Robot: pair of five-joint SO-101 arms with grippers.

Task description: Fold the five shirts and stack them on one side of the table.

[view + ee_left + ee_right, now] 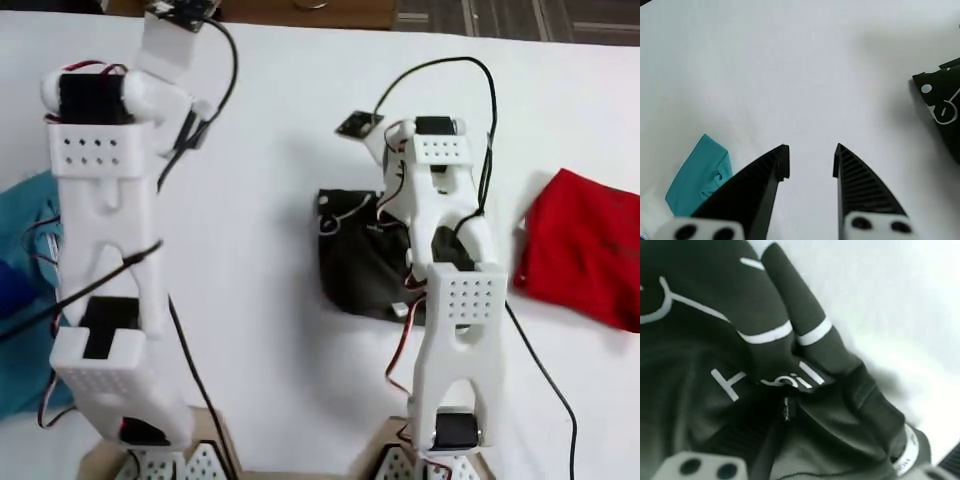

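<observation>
A black shirt [350, 260] with white line print lies folded in the middle of the white table [280, 120]. My right gripper [398, 225] is down on it, under the right arm, and bunched black cloth [715, 315] sits right against its wrist camera. My left gripper [811, 147] hangs open and empty high above bare table, between a teal shirt [697, 175] and the black shirt's edge [942, 100]. The teal shirt [25, 300] lies at the table's left edge, with a darker blue patch [10, 285] on it. A crumpled red shirt [585, 245] lies at the right edge.
The tall left arm [100, 200] stands over the left part of the table and hides some of the teal shirt. Black cables [200, 380] trail from both arms across the table. Cardboard bases [215, 440] sit at the front edge. Bare white table lies between the shirts.
</observation>
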